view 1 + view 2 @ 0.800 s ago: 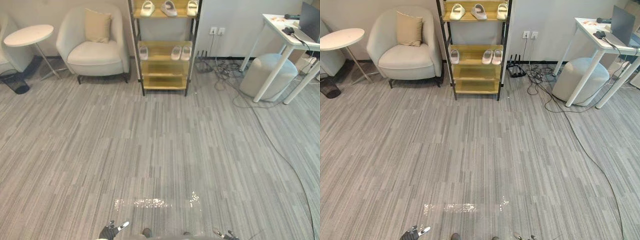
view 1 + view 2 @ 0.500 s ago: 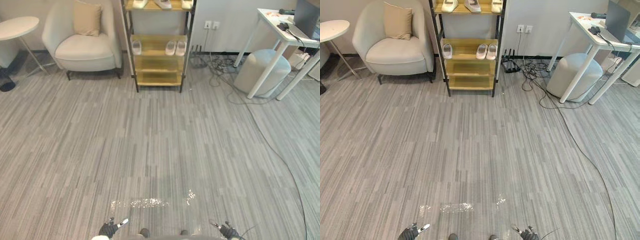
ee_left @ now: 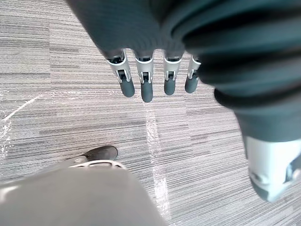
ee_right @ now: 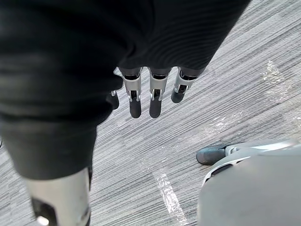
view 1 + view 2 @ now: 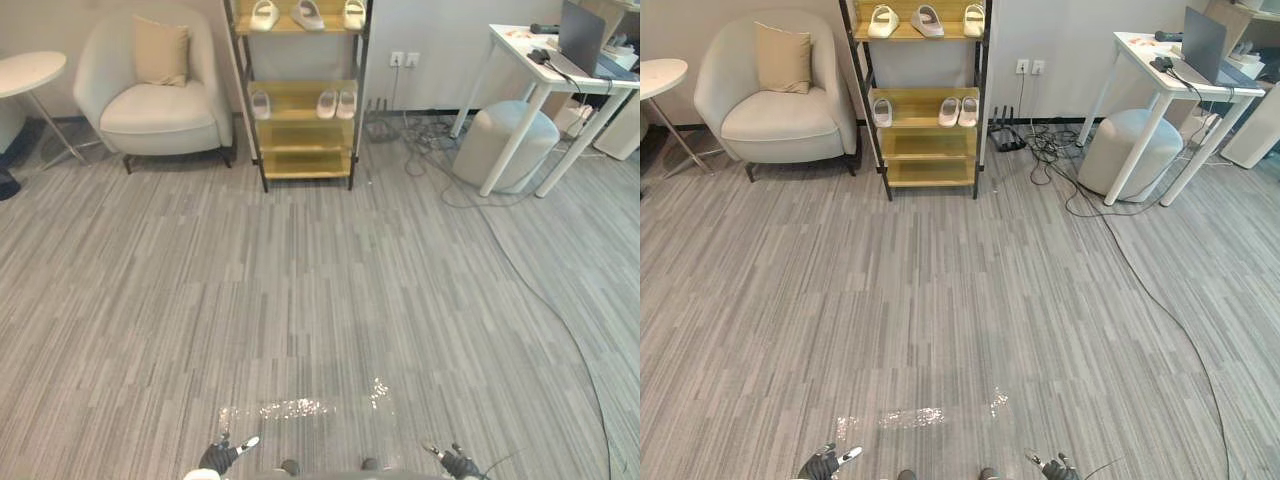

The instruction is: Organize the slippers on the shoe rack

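Observation:
A wooden shoe rack (image 5: 299, 160) with black posts stands against the far wall. Three pale slippers (image 5: 303, 14) lie on its top shelf. On the middle shelf, one white slipper (image 5: 260, 103) lies at the left and a pair (image 5: 336, 103) at the right. The shelf below them is bare. My left hand (image 5: 217, 459) hangs at the bottom edge, far from the rack, and its fingers (image 3: 146, 87) are straight and hold nothing. My right hand (image 5: 458, 464) hangs at the bottom right, with fingers (image 4: 155, 100) likewise straight and empty.
A beige armchair (image 5: 155, 95) with a cushion stands left of the rack, a round side table (image 5: 30, 73) beyond it. At the right are a grey pouf (image 5: 508, 140), a white desk (image 5: 545, 70) with a laptop, and cables (image 5: 520, 270) trailing over the grey carpet.
The whole picture has shifted, so the camera has moved: the rack now sits further left. My right hand shows more fully at the bottom edge.

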Motion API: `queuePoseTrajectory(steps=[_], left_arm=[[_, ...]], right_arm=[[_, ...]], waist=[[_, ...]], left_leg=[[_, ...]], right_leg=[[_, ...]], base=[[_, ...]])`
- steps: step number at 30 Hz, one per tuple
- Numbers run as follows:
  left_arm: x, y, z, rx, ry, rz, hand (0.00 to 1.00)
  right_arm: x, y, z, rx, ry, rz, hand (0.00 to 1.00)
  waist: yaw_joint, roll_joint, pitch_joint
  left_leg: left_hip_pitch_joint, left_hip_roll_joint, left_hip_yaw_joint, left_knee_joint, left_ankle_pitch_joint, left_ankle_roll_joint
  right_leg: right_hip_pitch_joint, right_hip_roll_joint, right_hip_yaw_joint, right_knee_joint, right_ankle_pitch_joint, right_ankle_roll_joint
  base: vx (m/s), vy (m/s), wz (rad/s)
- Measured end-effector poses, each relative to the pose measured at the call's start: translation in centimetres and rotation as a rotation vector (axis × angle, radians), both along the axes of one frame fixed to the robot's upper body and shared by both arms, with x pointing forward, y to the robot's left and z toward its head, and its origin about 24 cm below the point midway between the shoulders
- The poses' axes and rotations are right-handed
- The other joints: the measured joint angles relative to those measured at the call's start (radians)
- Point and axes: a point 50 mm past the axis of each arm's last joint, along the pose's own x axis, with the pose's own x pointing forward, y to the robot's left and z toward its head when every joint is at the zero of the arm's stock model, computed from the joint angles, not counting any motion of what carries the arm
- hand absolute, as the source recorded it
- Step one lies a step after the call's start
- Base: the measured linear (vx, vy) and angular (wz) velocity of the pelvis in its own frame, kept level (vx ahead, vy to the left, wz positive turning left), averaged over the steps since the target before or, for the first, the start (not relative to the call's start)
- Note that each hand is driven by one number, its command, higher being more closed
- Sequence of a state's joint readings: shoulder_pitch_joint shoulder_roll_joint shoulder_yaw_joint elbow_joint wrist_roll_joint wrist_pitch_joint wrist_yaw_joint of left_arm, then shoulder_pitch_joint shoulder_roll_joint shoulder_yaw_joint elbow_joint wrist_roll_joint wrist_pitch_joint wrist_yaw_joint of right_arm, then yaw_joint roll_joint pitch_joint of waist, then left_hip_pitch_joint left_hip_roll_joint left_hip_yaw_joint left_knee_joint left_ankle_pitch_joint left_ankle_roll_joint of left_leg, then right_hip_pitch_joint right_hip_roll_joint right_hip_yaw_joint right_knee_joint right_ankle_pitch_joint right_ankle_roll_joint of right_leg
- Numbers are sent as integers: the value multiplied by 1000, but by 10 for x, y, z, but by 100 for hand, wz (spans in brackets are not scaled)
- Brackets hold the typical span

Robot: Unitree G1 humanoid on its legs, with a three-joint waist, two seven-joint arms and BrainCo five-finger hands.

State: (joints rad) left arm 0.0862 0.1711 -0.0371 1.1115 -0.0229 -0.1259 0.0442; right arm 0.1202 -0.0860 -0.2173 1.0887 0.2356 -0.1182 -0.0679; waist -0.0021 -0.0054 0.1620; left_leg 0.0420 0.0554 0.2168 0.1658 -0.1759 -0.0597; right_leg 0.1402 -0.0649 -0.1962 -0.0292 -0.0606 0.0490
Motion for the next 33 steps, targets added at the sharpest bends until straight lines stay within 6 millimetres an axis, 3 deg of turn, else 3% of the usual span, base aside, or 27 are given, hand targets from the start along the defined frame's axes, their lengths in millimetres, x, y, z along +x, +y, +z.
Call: queuePoseTrajectory(steps=[3, 5, 7, 10, 13, 15, 16, 17, 18, 19, 20, 21, 22, 23, 24, 25, 26, 27, 28, 29, 30, 31, 32, 33], left_arm=[[-2, -3, -1, -8, 5, 4, 0], [4, 0, 1, -5, -12, 13, 0], [5, -1, 1, -11, -18, 32, 0], [6, -2, 1, -8, -20, 41, 0], [6, -4, 0, -10, -21, 44, 0], [3, -6, -1, -15, -12, 50, 0], [3, 0, 0, 1, -12, 51, 0], [4, 3, 1, 9, -15, 50, 0], [7, 5, 2, 14, -19, 47, 0], [7, 6, 2, 17, -15, 44, 0], [7, 7, 2, 22, -13, 39, 0], [8, 8, 3, 25, -16, 38, 0], [8, 7, 3, 25, -17, 31, 0], [11, 5, 3, 24, -22, 20, 0], [13, 3, 3, 21, -26, 12, 0], [17, -1, 4, 13, -39, -5, 0], [23, -6, 5, 2, -56, -7, 0], [28, -9, 6, -6, -73, -10, 0], [39, -19, 8, -32, -102, -14, 0], [43, -22, 9, -40, -110, -20, 0], [47, -24, 10, -44, -121, -24, 0], [49, -28, 10, -54, -127, -32, 0], [49, -38, 9, -79, -125, -22, 0], [48, -44, 7, -98, -122, -19, 0]], right_arm=[[1, -6, 1, -19, 3, 31, 0], [-1, -7, 1, -13, 3, 5, 0], [0, -7, 2, -9, -4, -7, 0], [3, -8, 2, -16, -7, -12, 0], [17, -8, 5, -19, -39, -2, 0], [21, -8, 6, -23, -49, 9, 0], [21, 0, 4, -2, -47, 20, 0], [21, 5, 4, 10, -49, 25, 0], [26, 12, 3, 28, -61, 27, 0], [30, 15, 4, 37, -74, 25, 0], [33, 16, 5, 41, -85, 29, 0], [36, 16, 6, 45, -93, 34, 0], [40, 16, 7, 47, -105, 41, 0], [45, 17, 8, 49, -117, 47, 0], [48, 15, 9, 44, -124, 57, 0], [54, 12, 12, 29, -138, 77, 0], [58, 9, 14, 17, -153, 84, 0], [61, 7, 16, 10, -168, 87, 0], [70, 3, 22, -8, -213, 88, 0], [71, 0, 24, -16, -224, 89, 0], [70, -1, 24, -21, -224, 91, 0], [58, 0, 19, -15, -189, 82, 0], [57, -4, 19, -18, -184, 64, 0], [64, -10, 22, -37, -192, 70, 0]], waist=[[5, 30, 15], [3, 28, 26], [6, 24, 43], [7, 28, 46], [15, 31, 45], [38, 43, 36], [44, 12, 22], [44, -1, 14], [50, -14, 9], [47, -17, 11], [42, -26, 14], [42, -24, 18], [41, -23, 21], [41, -24, 23], [41, -9, 32], [34, 9, 41], [20, 28, 48], [9, 37, 53], [-11, 54, 65], [-16, 55, 66], [-17, 46, 63], [-20, 16, 61], [-18, 32, 67], [-16, 65, 75]], left_leg=[[-55, 79, 37, 209, -80, -37], [-148, 133, 82, 442, -41, -76], [-208, 148, 81, 570, 2, -60], [-249, 128, 106, 511, -61, -30], [-284, 71, 97, 221, -2, -23], [-288, 66, 75, 193, 53, 12], [-299, 47, 85, 234, 4, 31], [-306, 38, 89, 250, -21, 35], [-295, 32, 103, 252, -53, 40], [-271, 28, 105, 252, -71, 42], [-225, 22, 119, 252, -91, 53], [-182, 20, 131, 252, -114, 59], [-137, 20, 131, 246, -137, 64], [-72, 19, 131, 213, -147, 63], [-25, 19, 131, 176, -147, 63], [48, 27, 132, 112, -142, 56], [95, 46, 132, 77, -140, 52], [109, 61, 130, 71, -140, 52], [141, 92, 123, 54, -140, 52], [152, 98, 119, 48, -140, 52], [171, 100, 108, 39, -139, 47], [216, 80, 86, 27, -140, -4], [254, 111, 68, 36, -154, -29], [250, 148, 46, 62, -139, -56]], right_leg=[[5, 38, 16, 12, -23, -17], [6, 38, 37, 36, -45, -27], [33, 22, 53, 42, -61, -31], [49, -22, 74, 37, -78, -31], [42, -69, 99, 40, -116, 17], [33, -71, 135, 71, -161, 43], [26, -96, 153, 126, -191, 52], [-9, -109, 153, 203, -212, 69], [-111, -124, 166, 407, -229, 81], [-171, -125, 181, 558, -218, 127], [-220, -124, 191, 717, -193, 207], [-260, -124, 178, 845, -174, 224], [-289, -126, 133, 938, -178, 210], [-319, -129, 64, 1007, -201, 152], [-336, -127, 16, 1020, -221, 96], [-366, -116, -62, 998, -254, 24], [-405, -94, -115, 936, -279, -20], [-438, -77, -133, 874, -283, -31], [-523, -43, -118, 688, -242, -39], [-544, -33, -102, 603, -200, -33], [-545, -21, -69, 458, -112, -21], [-523, -34, -21, 279, 104, -30], [-528, -20, -26, 351, 149, -80], [-531, -2, -32, 406, 103, -90]], base=[[2, -52, -29], [70, -63, -19], [127, -20, -20], [165, 59, -16], [248, 208, -27], [351, 266, -56], [434, 249, -29], [465, 213, -19], [464, 204, -12], [575, 255, -13], [513, 208, -8], [548, 161, -14], [566, 108, -24], [572, 90, -22], [583, 59, -19], [593, 27, -11], [583, 6, 1], [673, -76, 27], [545, -108, 34], [668, -175, 39], [467, -152, 45], [630, -238, 41], [627, -240, 23], [609, -253, 15]])
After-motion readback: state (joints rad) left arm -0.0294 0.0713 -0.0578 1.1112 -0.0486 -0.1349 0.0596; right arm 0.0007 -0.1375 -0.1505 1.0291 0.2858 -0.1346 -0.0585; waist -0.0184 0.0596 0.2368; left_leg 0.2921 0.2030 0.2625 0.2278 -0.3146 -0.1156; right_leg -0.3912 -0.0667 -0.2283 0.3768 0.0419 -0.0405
